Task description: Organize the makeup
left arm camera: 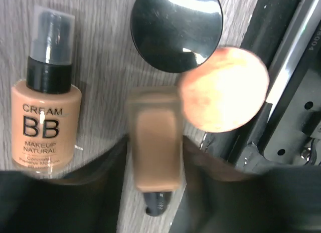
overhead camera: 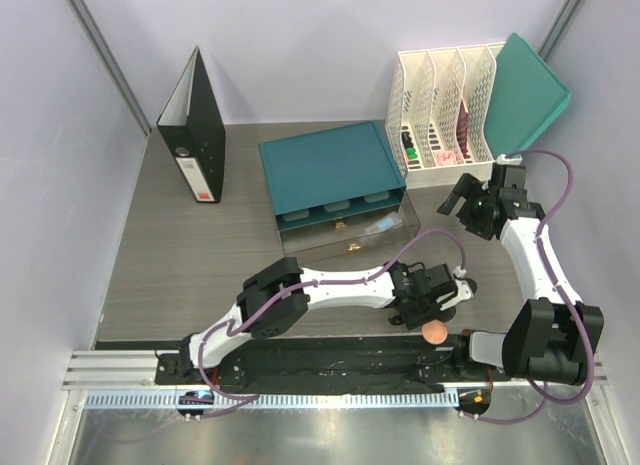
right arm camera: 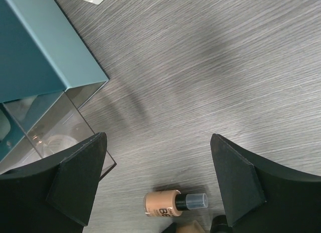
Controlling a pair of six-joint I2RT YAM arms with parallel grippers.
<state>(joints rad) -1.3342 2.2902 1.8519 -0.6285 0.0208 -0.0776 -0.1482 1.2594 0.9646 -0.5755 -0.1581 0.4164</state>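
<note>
Tan bottle: "CREAM BB MAKEUP NATURAL"

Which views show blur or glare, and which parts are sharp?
Left wrist view: the tan tube and the peach disc are out of focus, and the disc is washed out; the black jar carries white glare; the BB cream bottle is sharp. Right wrist view: the table is sharp, with soft shadows.
</note>
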